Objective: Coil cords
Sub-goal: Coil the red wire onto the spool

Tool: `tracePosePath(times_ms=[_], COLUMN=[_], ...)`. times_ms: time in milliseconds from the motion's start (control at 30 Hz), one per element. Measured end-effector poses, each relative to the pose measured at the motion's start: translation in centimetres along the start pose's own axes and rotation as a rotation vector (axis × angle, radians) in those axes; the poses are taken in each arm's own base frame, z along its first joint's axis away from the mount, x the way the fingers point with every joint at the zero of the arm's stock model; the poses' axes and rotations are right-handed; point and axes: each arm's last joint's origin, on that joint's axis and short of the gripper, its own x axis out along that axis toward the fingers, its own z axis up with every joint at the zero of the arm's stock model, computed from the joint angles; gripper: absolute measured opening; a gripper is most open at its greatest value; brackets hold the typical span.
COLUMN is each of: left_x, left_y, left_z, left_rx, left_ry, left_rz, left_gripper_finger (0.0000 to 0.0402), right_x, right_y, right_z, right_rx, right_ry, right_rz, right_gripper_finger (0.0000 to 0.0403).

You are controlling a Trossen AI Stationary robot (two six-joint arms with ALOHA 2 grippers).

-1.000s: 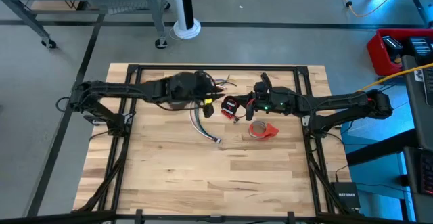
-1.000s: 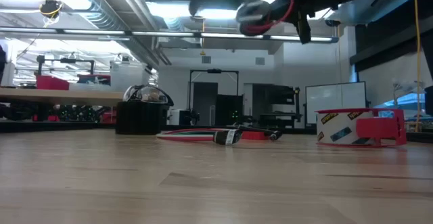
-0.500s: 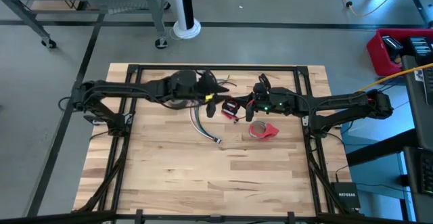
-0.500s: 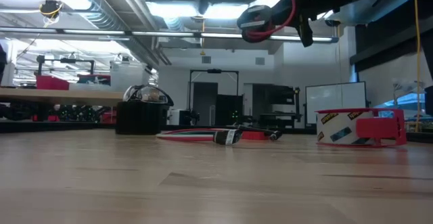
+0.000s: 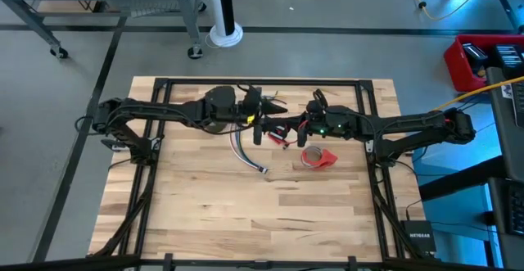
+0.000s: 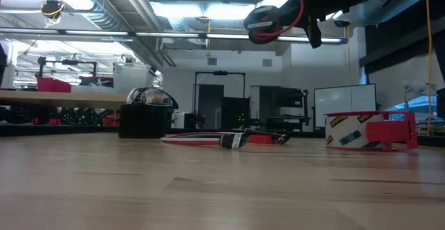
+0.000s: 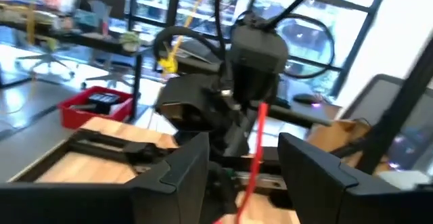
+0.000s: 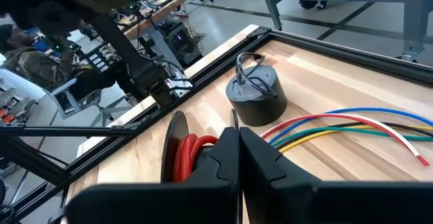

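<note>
My right gripper (image 5: 288,129) is shut on a small black-and-red coil (image 5: 278,129), held high over the table's middle; the low view shows that coil (image 6: 268,21) well above the wood. My left gripper (image 5: 264,124) is open and points level at the coil. In the left wrist view its fingers (image 7: 176,176) stand on either side of a red strand (image 7: 256,149), apart from it. The long bundle of coloured wires (image 5: 246,150) lies flat on the table, plug end (image 5: 262,170) nearest the front. A small black cylinder with a grey top and a looped cable stands on its base at the far left. My right gripper holds the black-and-red coil beside its red windings (image 8: 193,153). The shut fingers (image 8: 233,160) cover the place of contact, so the exact part cannot be told. The fingers come nearly level from the table's right. The coil is lifted clear, with a red strand (image 6: 300,7) curving up from it.
A red tape roll (image 5: 315,158) lies on the table near the right arm, in front of the held coil. A dark frame (image 5: 262,81) runs round the table's edges. Bare wood (image 5: 262,222) fills the near half.
My left gripper has tipped up from slanting down to level, has gone toward the table's right edge up to the held coil, and has opened. The coil stays lifted in my right gripper.
</note>
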Motion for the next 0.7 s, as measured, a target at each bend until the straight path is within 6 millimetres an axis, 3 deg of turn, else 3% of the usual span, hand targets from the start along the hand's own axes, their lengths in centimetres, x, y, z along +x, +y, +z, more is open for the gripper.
tracePosePath(times_ms=[400, 700], left_x=[0.5, 2.6], left_y=[-1.1, -0.9], left_z=[-0.3, -0.8], left_rx=[-0.011, 0.032], left_ry=[-0.018, -0.004], left_rz=[-0.092, -0.094], left_gripper_finger=[0.0170, 0.0170], right_x=[0.0, 0.0], right_y=[0.0, 0.0], right_z=[0.1, 0.1], right_rx=[0.001, 0.002], right_ry=[-0.006, -0.007], right_rz=[0.003, 0.004], right_gripper_finger=[0.0001, 0.0001])
